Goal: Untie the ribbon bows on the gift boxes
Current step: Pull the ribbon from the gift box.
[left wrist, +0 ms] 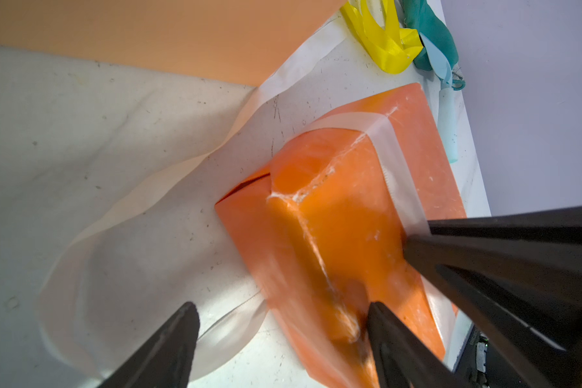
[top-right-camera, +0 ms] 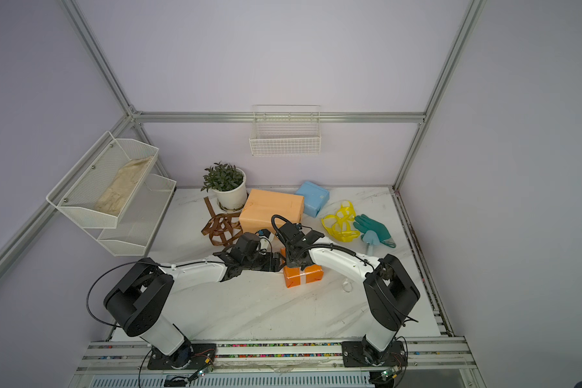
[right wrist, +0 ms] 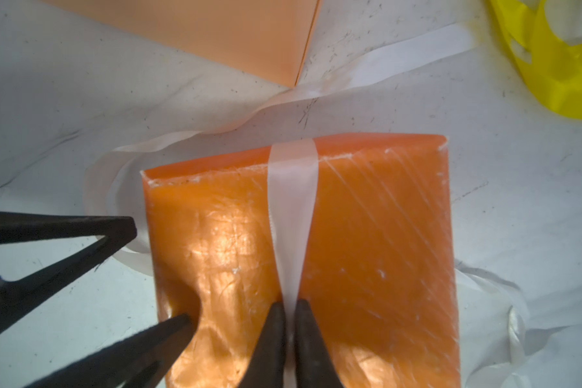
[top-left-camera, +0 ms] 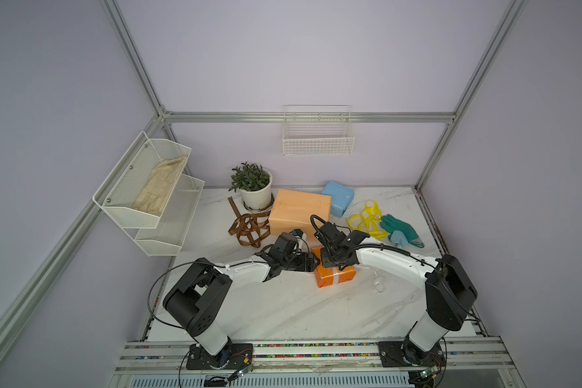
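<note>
We noted bright orange box (top-left-camera: 336,277) lying flat in front, white ribbon (right wrist: 291,201) banded across its top, tails trailing loose. Peach-orange box (top-left-camera: 298,210) sat behind, light blue box (top-left-camera: 338,198) just beside its far right corner. Brown ribbon (top-left-camera: 249,230) lay in loose loops left of the peach-orange box, and yellow ribbon (top-left-camera: 367,218) in loops right of the light blue box.

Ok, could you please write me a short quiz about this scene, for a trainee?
1. Which one does the right gripper pinch? A brown ribbon, B yellow ribbon, C white ribbon.
2. True or false: the left gripper is shut.
3. Fill in: the glove lies beside the ____ ribbon.

Key: 1 C. 2 false, its jaws stand open by the orange box. 3 yellow ribbon.
</note>
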{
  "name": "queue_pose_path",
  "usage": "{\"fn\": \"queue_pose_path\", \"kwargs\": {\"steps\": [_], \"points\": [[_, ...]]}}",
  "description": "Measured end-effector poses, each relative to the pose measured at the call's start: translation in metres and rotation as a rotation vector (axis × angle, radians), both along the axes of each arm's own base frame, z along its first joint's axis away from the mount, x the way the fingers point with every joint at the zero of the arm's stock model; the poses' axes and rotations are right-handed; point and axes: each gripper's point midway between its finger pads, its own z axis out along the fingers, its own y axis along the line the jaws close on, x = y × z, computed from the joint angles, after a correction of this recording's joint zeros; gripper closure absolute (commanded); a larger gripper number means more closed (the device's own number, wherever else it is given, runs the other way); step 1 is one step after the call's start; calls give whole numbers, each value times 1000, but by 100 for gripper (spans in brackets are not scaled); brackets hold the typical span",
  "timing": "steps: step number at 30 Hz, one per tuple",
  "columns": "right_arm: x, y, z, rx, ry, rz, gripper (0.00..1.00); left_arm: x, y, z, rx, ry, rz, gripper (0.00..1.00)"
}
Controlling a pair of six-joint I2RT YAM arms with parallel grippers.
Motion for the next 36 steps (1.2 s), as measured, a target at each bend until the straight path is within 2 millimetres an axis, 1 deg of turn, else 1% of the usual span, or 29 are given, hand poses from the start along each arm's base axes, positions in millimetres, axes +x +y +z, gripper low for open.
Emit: {"fn": "queue_pose_path", "kwargs": {"steps": [4, 6, 7, 8, 11, 14, 18, 21, 24, 28, 30, 32, 36], "points": [[2, 5, 0, 35, 0, 11, 100, 0, 0, 0, -1, 0, 0, 20], [1, 12, 1, 98, 14, 29, 100, 0, 0, 0, -2, 1, -1, 17], [2, 13, 2, 144, 20, 35, 100, -1, -1, 0, -3, 2, -3, 2], [3, 15, 3, 201, 33, 38, 100, -1, -1, 0, -4, 2, -7, 0], [7, 18, 8, 371, 56, 46, 100, -3, -1, 0, -9, 13, -11, 0], [14, 22, 18, 525, 56, 53, 100, -3, -1, -1, -4, 18, -10, 0], [14, 30, 33, 691, 57, 83, 100, -4, 0, -2, -1, 20, -9, 0], [11, 35, 43, 765, 59, 109, 100, -2, 1, -1, -1, 21, -4, 0], [10, 40, 60, 823, 38, 143, 100, -1, 3, -2, 1, 23, 0, 0], [9, 39, 85, 882, 0, 171, 100, 2, 7, -2, 1, 24, 12, 0], [11, 36, 96, 907, -23, 174, 100, 5, 11, -2, 3, 24, 23, 0], [13, 33, 102, 926, -31, 172, 100, 8, 15, -2, 6, 24, 36, 0], [17, 28, 106, 948, -29, 163, 100, 14, 24, 0, 9, 25, 62, 0]]}}
